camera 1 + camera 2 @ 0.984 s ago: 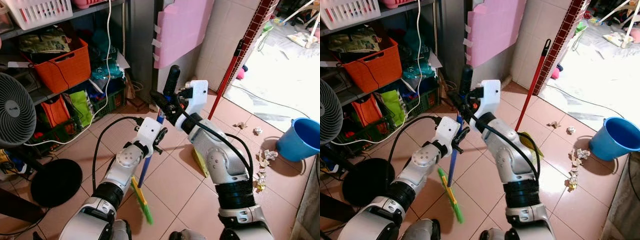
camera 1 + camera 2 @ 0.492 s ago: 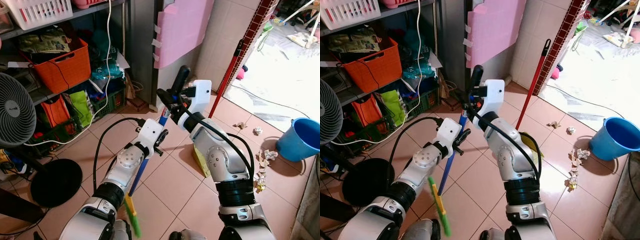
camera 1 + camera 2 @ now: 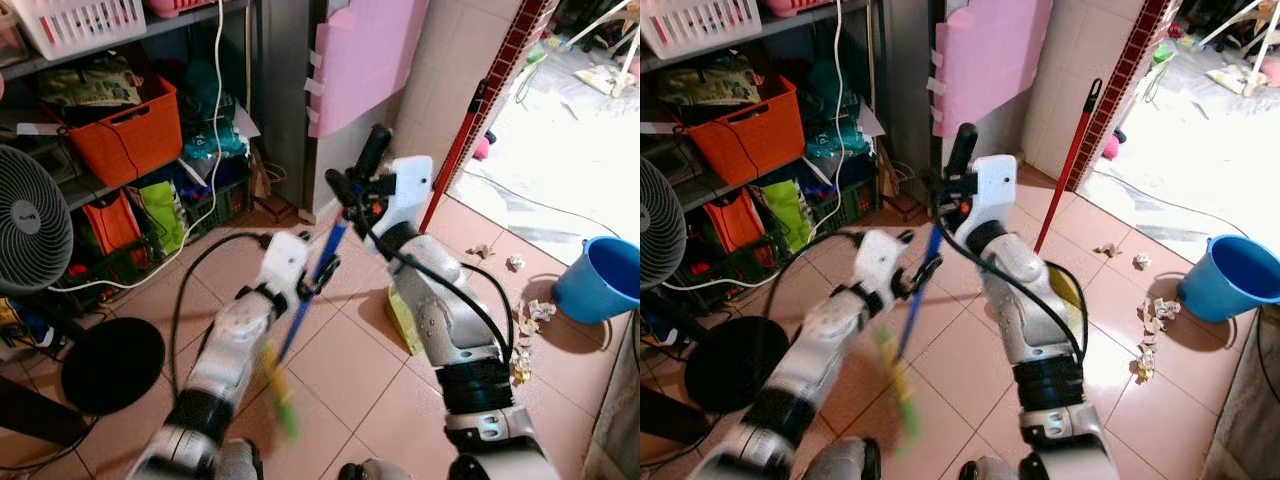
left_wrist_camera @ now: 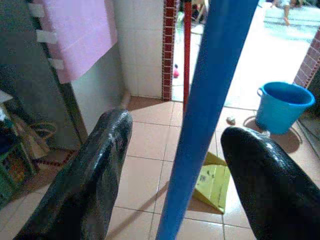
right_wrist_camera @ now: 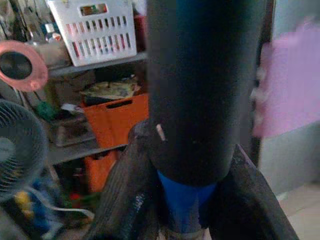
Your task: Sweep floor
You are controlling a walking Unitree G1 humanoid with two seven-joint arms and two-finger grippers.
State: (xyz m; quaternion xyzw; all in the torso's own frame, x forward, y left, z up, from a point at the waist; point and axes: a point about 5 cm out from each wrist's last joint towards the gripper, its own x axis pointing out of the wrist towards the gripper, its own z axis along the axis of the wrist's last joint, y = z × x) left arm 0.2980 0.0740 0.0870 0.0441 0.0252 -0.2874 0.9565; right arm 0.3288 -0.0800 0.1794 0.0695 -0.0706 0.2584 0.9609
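Gripping check: your right claw (image 3: 352,187) clamped the broom (image 3: 318,278) handle's top; left claw (image 3: 318,280) sat open around its shaft.

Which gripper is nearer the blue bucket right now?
Right. The right gripper grips the broom's black handle top, closer to the blue bucket. The left gripper sits lower on the blue broomstick, farther away.

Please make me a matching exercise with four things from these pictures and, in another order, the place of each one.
Things:
1. blue plastic bucket
2. orange plastic basket
3. blue broom handle
4. yellow dustpan

Places:
A. between the fingers of the left gripper
B. on the shelf
C. on the tiled floor by the crumpled paper scraps
D. on the floor beside the right arm

Pairs: 1-C, 2-B, 3-A, 4-D
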